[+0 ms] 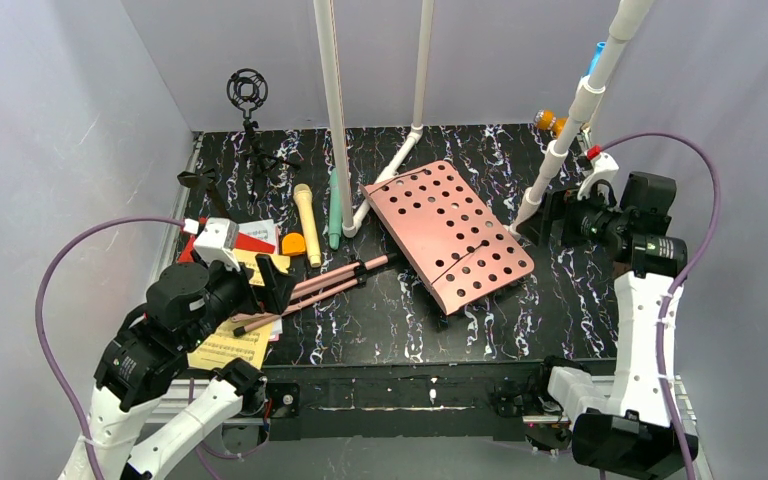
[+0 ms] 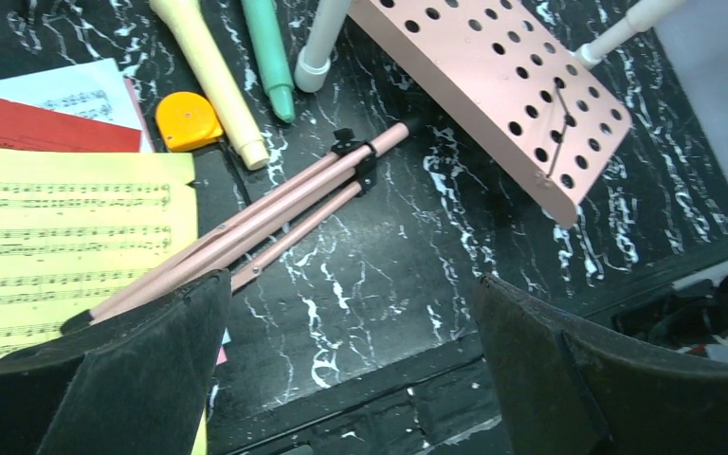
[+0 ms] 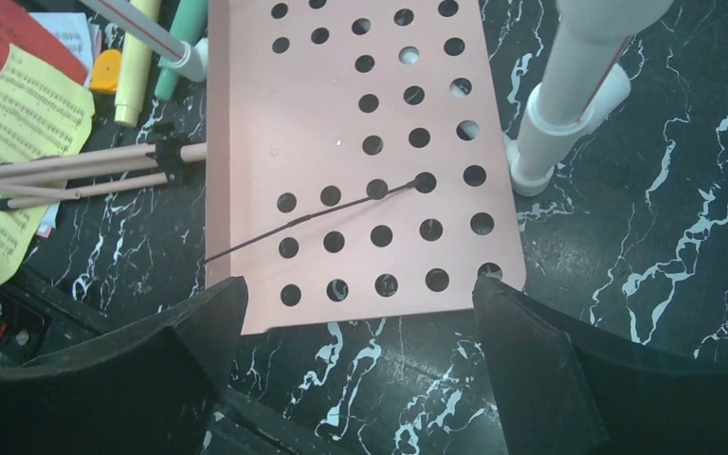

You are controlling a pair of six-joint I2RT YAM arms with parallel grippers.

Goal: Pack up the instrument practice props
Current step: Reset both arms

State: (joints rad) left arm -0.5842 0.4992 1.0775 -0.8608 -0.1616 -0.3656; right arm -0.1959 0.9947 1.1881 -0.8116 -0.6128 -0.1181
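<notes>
The pink hole-punched music stand plate (image 1: 450,232) lies flat mid-table, and its folded tripod legs (image 1: 310,285) stretch left onto the yellow sheet music (image 1: 228,345). Behind the sheet sit a red folder (image 1: 250,240), a yellow microphone (image 1: 306,222) and a mint-green microphone (image 1: 334,215). My left gripper (image 2: 351,332) hangs open high above the folded tripod legs, holding nothing. My right gripper (image 3: 355,322) is open and empty by the white pipe foot to the right of the plate (image 3: 341,114).
A white pipe frame (image 1: 335,110) rises from the table, and one foot (image 3: 569,95) stands right beside the plate. A black shock mount on a small tripod (image 1: 250,100) stands at the back left. A small orange item (image 2: 188,120) lies by the yellow microphone.
</notes>
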